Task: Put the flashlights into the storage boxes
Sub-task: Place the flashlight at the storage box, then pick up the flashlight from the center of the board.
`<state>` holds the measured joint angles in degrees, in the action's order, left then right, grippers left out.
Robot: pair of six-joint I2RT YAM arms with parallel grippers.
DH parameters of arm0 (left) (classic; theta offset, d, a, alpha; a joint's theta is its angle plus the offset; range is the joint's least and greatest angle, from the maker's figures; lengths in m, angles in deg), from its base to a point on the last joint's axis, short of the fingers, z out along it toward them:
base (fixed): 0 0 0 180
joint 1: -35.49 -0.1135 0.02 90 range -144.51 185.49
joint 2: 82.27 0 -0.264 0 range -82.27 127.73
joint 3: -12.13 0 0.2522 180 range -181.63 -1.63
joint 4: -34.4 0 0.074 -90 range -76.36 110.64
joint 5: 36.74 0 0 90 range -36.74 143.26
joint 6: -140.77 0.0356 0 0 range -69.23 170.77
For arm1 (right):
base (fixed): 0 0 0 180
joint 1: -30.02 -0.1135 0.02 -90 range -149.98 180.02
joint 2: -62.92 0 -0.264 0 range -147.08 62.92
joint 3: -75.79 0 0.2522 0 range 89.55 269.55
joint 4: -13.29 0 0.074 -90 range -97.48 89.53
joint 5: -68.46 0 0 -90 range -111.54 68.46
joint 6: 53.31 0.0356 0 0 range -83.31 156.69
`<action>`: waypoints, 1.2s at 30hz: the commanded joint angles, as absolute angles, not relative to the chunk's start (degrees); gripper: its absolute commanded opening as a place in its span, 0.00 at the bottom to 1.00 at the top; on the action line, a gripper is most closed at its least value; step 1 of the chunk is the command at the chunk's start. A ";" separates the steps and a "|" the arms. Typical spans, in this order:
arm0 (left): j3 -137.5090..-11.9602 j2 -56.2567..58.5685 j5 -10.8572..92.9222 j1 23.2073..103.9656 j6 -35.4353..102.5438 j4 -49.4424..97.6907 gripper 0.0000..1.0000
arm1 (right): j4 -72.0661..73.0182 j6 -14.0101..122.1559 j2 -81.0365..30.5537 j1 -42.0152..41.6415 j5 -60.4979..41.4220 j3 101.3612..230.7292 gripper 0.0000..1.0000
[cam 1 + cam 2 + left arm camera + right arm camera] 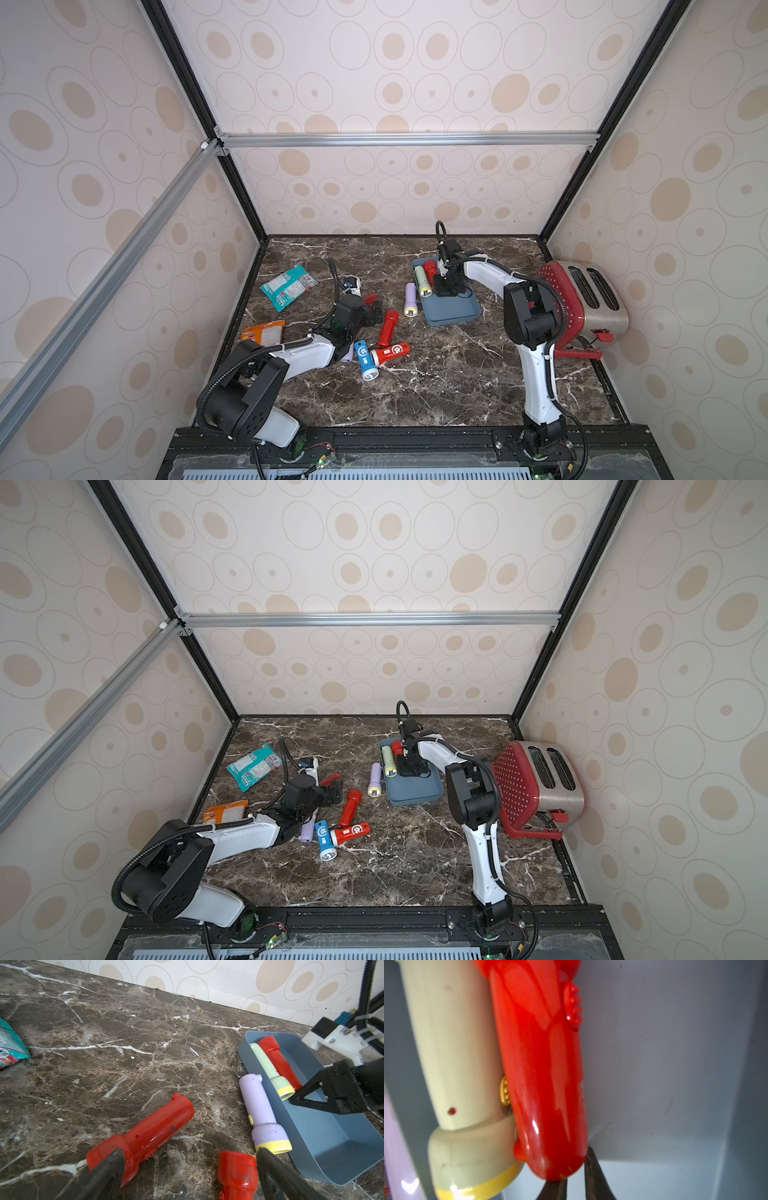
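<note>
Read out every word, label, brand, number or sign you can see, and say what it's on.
No word or number is legible.
On the teal plastic snack packet: red and white print, too blurred to read.
On the orange flat packet: label too small to read.
On the blue cylinder flashlight: white round emblem, no readable letters.
On the red cylinder flashlight beside it: similar emblem, unreadable.

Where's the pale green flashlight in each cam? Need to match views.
Top view: pale green flashlight in the tray, along its left wall.
Top view: pale green flashlight, same spot in the tray.
Left wrist: pale green flashlight right of centre, yellow ring nearer the camera.
Right wrist: pale green flashlight close up, left side.
Shared landmark: red flashlight lying alongside it.
</note>
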<state>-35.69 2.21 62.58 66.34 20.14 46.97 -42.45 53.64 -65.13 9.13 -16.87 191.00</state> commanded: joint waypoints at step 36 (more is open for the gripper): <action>-40.23 1.91 48.08 68.97 16.51 31.72 0.82 | -0.33 57.10 -10.60 9.27 -25.02 124.71 0.37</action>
<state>-39.80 1.73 49.80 67.48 17.65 33.57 -4.86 55.74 -10.66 9.15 -22.33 126.85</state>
